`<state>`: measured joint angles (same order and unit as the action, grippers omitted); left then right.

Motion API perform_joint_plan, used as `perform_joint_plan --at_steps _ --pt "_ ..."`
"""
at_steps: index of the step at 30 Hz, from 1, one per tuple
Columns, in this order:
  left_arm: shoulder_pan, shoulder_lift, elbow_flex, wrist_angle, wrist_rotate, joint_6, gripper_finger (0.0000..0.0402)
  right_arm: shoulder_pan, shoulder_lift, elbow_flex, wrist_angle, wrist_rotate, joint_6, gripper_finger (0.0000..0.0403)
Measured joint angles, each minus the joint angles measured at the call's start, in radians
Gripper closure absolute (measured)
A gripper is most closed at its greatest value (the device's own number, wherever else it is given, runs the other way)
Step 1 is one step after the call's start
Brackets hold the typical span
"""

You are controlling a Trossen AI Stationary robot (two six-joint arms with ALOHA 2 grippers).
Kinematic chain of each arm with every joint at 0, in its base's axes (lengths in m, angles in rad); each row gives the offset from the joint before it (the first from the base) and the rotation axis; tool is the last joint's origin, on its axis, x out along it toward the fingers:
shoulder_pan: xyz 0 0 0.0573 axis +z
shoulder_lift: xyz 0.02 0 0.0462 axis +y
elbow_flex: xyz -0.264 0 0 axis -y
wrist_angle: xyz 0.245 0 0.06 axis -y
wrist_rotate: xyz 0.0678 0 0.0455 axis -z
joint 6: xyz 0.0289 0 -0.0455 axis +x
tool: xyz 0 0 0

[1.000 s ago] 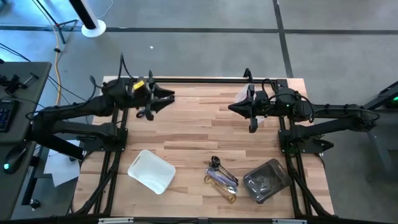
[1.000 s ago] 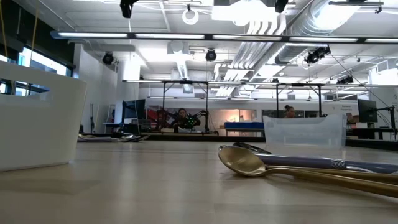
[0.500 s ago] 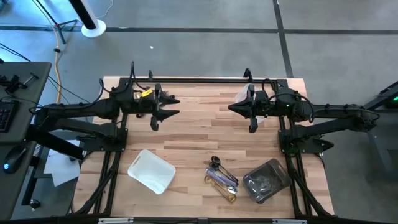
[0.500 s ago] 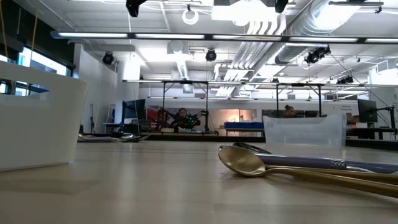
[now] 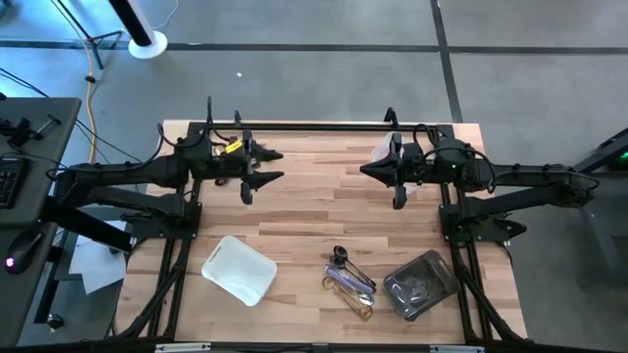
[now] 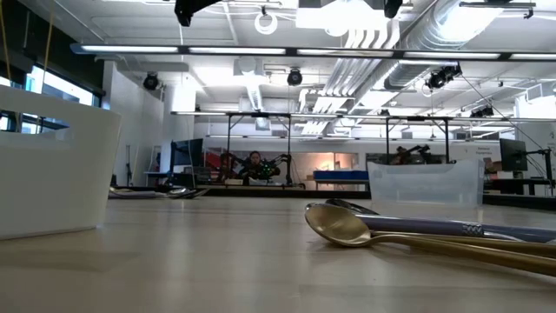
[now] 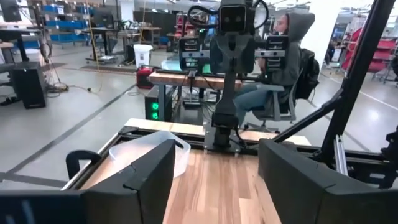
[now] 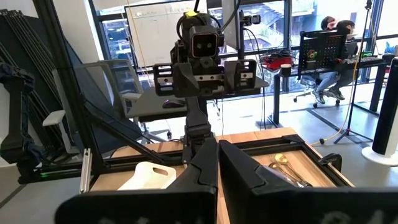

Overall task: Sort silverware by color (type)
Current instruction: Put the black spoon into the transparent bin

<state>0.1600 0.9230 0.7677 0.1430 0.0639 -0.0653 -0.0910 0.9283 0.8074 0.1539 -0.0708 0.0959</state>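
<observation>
While spoon shows, handle cut off, clear tray contents unreadable.

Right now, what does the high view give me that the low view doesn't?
High view only: both arms hanging over the table's far half, left gripper open, right gripper shut, and the inside of the clear tray. Low view only: a gold spoon in close profile. Both: the white tray, clear tray and loose silverware pile.

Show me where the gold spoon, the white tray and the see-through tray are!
gold spoon [image 6: 337,225]: low view, on its bowl.
white tray [image 5: 238,270]: high view, on its floor.
clear tray [image 5: 444,273]: high view, on its rim.
</observation>
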Motion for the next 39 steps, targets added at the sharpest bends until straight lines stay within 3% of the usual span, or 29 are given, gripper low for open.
perform_joint_plan --at_steps 19,23,31,35,39 --pt "0.0 0.0 0.0 0.002 0.005 0.033 0.0163 0.0 0.0 0.0 0.0 0.0 0.0 0.0402" --pt "0.0 0.001 0.009 -0.028 -0.053 -0.055 0.0163 0.0 0.0 0.0 0.0 0.0 0.0 0.0402" --pt "0.104 0.118 0.301 -0.59 -0.341 -0.096 0.0163 0.0 0.0 0.0 0.0 0.0 -0.031 0.0402" --pt "0.231 0.198 0.421 -0.846 -0.374 -0.125 0.0163 0.0 0.0 0.0 -0.001 0.0 -0.034 0.0402" --pt "0.367 0.263 0.463 -1.038 -0.362 -0.134 0.0163 0.0 0.0 0.0 -0.011 0.0 -0.034 0.0402"
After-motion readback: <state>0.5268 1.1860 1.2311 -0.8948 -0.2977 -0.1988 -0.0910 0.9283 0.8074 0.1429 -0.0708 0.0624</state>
